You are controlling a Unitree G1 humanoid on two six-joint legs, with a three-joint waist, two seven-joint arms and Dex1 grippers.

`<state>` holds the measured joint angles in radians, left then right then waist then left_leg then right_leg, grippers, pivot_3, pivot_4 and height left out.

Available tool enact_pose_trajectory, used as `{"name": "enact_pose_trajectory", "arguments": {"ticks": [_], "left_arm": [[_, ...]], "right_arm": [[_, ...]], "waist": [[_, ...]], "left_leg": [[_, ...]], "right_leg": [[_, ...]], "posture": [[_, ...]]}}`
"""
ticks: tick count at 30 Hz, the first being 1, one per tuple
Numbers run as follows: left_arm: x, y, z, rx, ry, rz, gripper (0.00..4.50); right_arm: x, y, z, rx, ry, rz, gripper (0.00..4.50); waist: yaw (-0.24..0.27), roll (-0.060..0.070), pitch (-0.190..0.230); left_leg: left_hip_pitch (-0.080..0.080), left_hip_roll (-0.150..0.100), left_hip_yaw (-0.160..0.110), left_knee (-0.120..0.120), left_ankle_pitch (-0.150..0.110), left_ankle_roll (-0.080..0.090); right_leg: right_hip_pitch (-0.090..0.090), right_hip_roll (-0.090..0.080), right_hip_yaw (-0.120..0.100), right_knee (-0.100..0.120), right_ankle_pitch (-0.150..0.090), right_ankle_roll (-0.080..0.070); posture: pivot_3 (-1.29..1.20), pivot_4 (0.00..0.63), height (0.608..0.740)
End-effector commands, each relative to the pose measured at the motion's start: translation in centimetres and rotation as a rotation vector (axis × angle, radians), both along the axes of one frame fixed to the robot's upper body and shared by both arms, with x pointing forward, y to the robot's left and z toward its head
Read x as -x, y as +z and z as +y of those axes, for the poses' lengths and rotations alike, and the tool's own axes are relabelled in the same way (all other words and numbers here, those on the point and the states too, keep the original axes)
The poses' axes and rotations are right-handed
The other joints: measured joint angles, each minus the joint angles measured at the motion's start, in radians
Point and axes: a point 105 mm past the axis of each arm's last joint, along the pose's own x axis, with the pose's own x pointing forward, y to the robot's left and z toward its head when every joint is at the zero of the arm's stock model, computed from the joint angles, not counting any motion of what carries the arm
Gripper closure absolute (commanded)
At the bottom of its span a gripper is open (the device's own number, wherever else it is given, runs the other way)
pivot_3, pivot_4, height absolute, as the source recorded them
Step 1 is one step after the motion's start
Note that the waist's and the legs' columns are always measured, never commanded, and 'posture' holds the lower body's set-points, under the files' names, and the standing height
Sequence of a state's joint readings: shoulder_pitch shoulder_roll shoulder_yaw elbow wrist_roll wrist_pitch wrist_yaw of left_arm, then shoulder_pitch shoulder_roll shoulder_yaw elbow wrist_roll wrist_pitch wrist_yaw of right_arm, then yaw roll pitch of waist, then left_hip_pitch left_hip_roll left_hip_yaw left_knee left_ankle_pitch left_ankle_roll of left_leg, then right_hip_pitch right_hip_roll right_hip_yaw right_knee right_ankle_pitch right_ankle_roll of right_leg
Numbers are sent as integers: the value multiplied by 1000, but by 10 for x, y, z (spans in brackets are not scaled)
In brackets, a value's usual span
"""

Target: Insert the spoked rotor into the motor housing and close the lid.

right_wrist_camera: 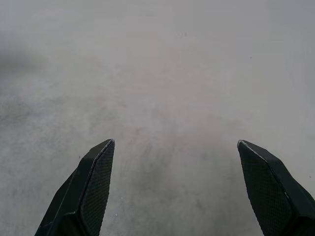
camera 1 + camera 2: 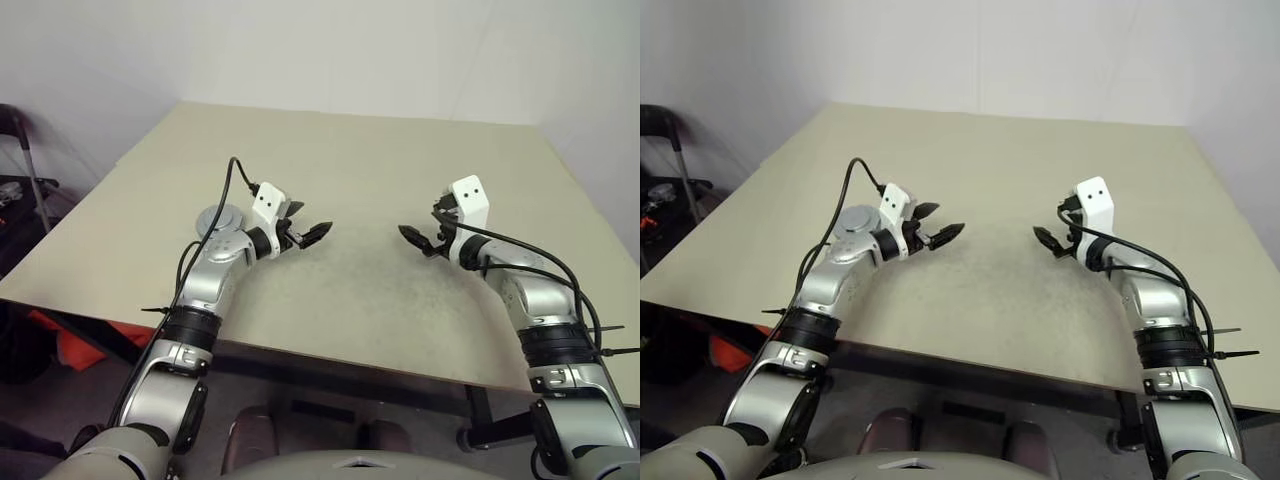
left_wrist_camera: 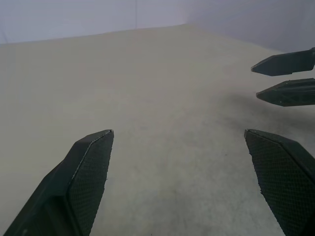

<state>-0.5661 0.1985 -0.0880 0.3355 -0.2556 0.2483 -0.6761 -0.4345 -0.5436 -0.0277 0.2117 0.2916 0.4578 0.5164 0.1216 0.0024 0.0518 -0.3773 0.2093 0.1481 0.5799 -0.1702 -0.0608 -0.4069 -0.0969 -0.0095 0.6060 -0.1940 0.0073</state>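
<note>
Both arms hover over the beige table. My left gripper is open with nothing between its fingers, and it points toward the right one. My right gripper faces it across a gap, open and empty too. In the left wrist view my left gripper looks across bare tabletop, with the right gripper's fingertips ahead. My right gripper looks down on bare tabletop. A round grey shape peeks out behind my left forearm; I cannot tell what it is. Nothing else that could be the spoked rotor, motor housing or lid is in view on the table.
The table's front edge runs just below both forearms. A dark frame and clutter stand off the table's left side. White walls close the far side.
</note>
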Motion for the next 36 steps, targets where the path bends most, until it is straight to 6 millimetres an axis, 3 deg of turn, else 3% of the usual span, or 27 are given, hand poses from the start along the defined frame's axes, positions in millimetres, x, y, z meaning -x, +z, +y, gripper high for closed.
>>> {"name": "enact_pose_trajectory", "arguments": {"ticks": [1, 17, 27, 36], "left_arm": [[-1, 17, 2, -5, 1, -58, 14], [-1, 15, 5, -6, 51, -68, 14], [-6, 20, 9, 15, 74, -67, 14], [-7, 21, 4, 18, 67, -73, 14]], "right_arm": [[-4, 15, -8, -5, -25, -63, 0], [-12, 16, -20, 47, -56, -97, 0], [-16, 17, -16, 39, -50, -111, 0], [-16, 12, -28, 53, -103, -100, 0]], "waist": [[0, 0, 0], [-1, 1, 0], [-2, 1, 0], [-2, 1, 0]], "left_leg": [[0, 0, 0, 0, -1, 1], [1, 0, 1, 0, -1, 2], [1, 0, 1, 0, -2, 3], [1, 0, 1, 0, -2, 4]], "right_leg": [[0, 0, 0, 0, 0, 0], [0, 0, 0, 0, 0, 0], [0, 0, 0, 0, 0, 0], [0, 0, 0, 0, 0, 0]], "posture": [[0, 0, 740], [0, 0, 740], [0, 0, 740], [0, 0, 740]]}}
